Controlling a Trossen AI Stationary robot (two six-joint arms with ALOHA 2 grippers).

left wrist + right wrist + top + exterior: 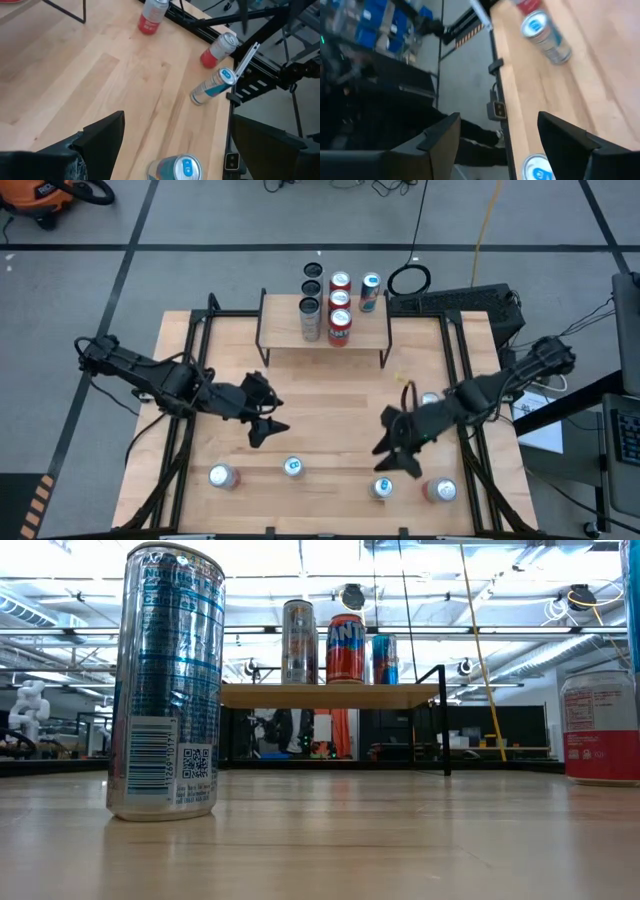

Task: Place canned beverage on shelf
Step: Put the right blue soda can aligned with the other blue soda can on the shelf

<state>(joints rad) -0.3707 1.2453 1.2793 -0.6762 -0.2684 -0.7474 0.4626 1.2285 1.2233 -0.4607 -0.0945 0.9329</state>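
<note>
A: Hovering over the counter (200,380), right gripper (392,448) with fingers apart, holding nothing; blue-topped can (382,488) standing upright just in front, between the tips in the wrist view.

B: Waiting near the middle can (293,468), left gripper (268,420), fingers wide, empty. Shelf (280,330) far across, already carrying cans.

A: Blurring badly, right wrist view; can's body cut off.
</note>
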